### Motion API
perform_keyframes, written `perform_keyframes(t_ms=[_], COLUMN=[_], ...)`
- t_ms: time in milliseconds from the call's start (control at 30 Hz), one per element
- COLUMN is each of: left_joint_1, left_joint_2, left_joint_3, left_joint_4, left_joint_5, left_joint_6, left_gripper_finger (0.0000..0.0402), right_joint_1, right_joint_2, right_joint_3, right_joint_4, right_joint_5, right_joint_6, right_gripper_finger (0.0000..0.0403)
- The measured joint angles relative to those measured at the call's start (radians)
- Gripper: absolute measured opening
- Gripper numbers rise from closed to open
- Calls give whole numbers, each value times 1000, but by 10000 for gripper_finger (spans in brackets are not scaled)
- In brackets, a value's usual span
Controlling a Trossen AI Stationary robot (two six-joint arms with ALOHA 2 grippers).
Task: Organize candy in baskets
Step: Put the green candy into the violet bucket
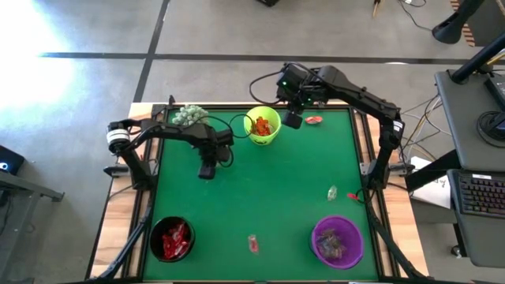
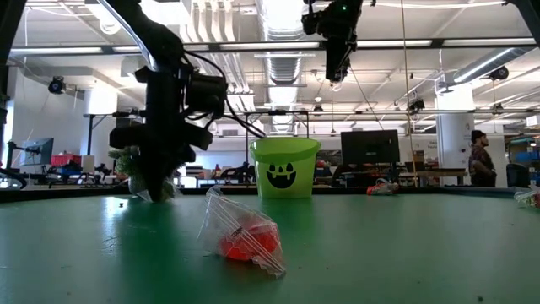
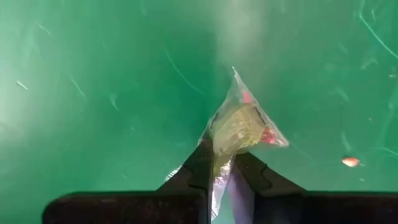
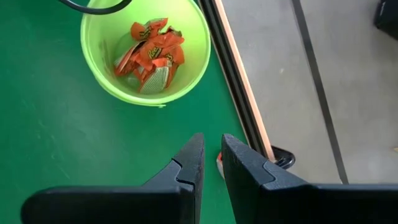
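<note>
The right gripper (image 4: 211,155) hangs over the green mat (image 4: 56,143) with its dark fingers (image 4: 189,163) nearly together and empty, near the lime green basket (image 4: 186,68) holding orange-wrapped candy (image 4: 149,53), beside the table's wooden edge (image 4: 239,74).

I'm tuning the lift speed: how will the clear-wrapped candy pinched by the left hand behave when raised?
The clear-wrapped candy will probably dangle and swing: the left hand pinches only its crinkly wrapper tail, not the sweet itself. It looks light, so the lift should be easy. The glossy film might slip from the narrow fingertips if jerked.
</note>
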Motion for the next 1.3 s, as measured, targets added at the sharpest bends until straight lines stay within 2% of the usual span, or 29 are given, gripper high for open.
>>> perform_keyframes(t_ms=[133,233,333,567,667,867,1033,1300], left_joint_1=[0,0,-1,-1,-2,-9,-13,-13], left_joint_2=[-10,-33,-71,-201,-252,-316,-334,-348], left_joint_3=[6,32,63,140,187,288,364,380], left_joint_4=[-40,-63,-70,-79,-76,-49,-43,-26], left_joint_5=[39,102,166,297,339,417,468,624], left_joint_6=[-40,-69,-96,-106,-116,-119,-88,-86], left_gripper_finger=[12,3,3,1,1,0,0,0], right_joint_1=[0,0,0,8,28,93,156,267], right_joint_2=[0,0,-1,-1,-1,-1,-1,-1], right_joint_3=[20,38,54,58,58,58,57,56], right_joint_4=[-8,-15,-23,-77,-74,-54,80,290], right_joint_5=[-15,-74,-198,-590,-681,-689,-673,-526], right_joint_6=[3,25,41,47,47,53,181,185], right_gripper_finger=[50,50,50,50,49,49,50,50])
